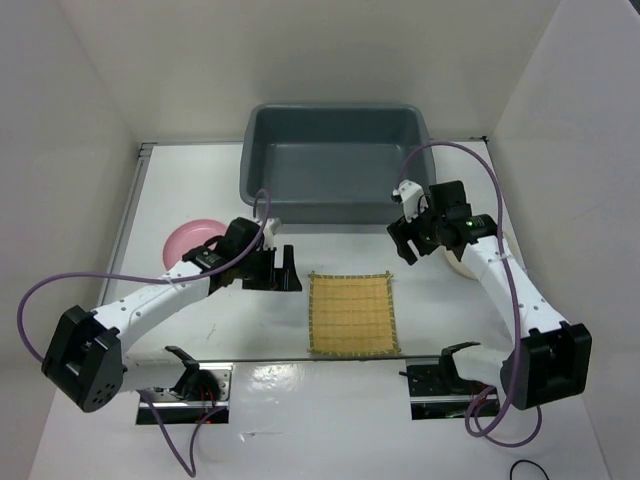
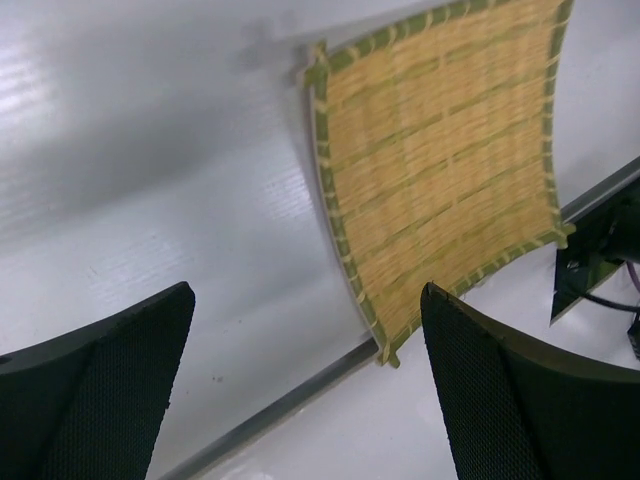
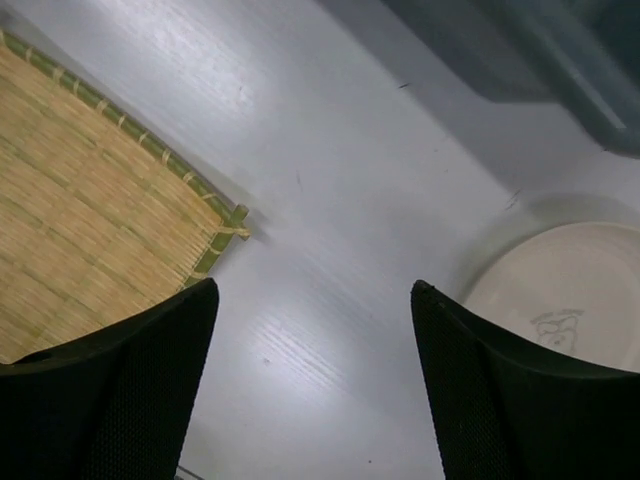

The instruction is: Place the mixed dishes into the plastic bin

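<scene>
The yellow mat (image 1: 350,313) lies flat on the near side of the plastic bin (image 1: 262,150). The left gripper (image 1: 284,268), jaws wide, hovers just left of it. The right gripper (image 1: 408,243), slightly less wide, hangs by the cream plate (image 3: 570,300). The mat's edge is probably best pinched low.

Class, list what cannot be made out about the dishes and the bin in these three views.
Pink plate: top view, right part under the left arm.
Cream plate: top view, mostly under the right arm; right wrist view, cut by the edge, its mark too blurred to read.
Plastic bin: right wrist view, only a blurred corner.
</scene>
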Action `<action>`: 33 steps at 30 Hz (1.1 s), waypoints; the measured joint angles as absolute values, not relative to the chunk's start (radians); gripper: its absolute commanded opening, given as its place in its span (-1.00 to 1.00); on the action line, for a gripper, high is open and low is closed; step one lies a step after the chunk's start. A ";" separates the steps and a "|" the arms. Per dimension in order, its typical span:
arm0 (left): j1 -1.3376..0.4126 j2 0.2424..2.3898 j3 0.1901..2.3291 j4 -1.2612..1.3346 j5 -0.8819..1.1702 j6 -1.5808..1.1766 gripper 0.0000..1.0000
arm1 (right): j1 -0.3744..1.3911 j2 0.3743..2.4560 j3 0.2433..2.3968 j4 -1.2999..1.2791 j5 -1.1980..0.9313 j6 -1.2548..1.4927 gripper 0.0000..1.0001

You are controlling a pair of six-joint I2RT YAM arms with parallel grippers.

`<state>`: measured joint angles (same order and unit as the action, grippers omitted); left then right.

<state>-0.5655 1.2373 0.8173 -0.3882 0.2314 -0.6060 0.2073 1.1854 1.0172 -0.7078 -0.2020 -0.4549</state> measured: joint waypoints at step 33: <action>-0.564 1.726 0.806 0.082 0.689 -0.663 1.00 | 0.538 1.625 0.974 -0.710 -0.091 -0.444 -1.00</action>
<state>-0.5644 1.7260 0.8062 0.0818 0.6888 -0.6632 0.5381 1.6245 0.9737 -0.7101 -0.0906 -0.4438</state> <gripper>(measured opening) 0.999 0.001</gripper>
